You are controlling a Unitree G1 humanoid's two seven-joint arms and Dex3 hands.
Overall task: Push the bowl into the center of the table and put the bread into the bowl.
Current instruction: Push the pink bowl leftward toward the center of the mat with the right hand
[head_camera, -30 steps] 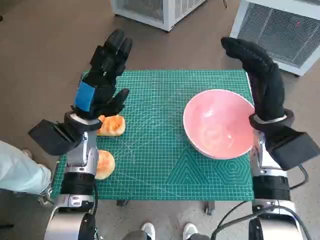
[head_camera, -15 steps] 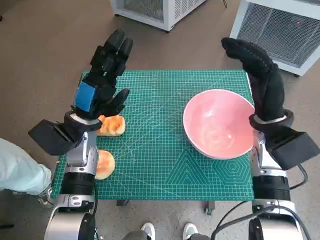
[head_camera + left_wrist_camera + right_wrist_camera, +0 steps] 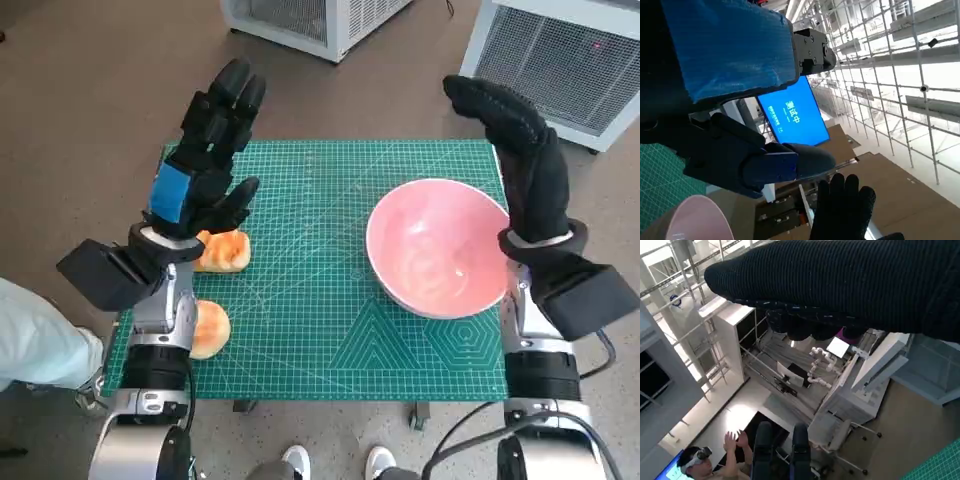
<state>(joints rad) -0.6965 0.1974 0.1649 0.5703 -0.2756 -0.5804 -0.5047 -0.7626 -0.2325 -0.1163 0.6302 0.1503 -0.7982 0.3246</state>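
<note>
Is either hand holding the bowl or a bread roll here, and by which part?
Nothing is held. Left hand and right hand are raised, fingers extended, off the pink bowl and bread.

Left hand [image 3: 205, 160], right hand [image 3: 520, 150] raised, empty, fingers spread.

— What is the bowl [image 3: 437, 246] at the right of the frame made of?
— It looks like smooth, faintly glossy pink plastic or ceramic; I cannot tell which.
— And the surface under it?
— A matt green cutting mat [image 3: 310, 300] printed with fine pale lines.
— The hands?
— The right hand [image 3: 520, 150] wears a ribbed knitted black glove; the left hand [image 3: 205, 150] is hard black plastic with smooth blue tape [image 3: 170, 193].
— The bread?
— Two soft, dull-golden rolls [image 3: 222, 250], lower left.
</note>
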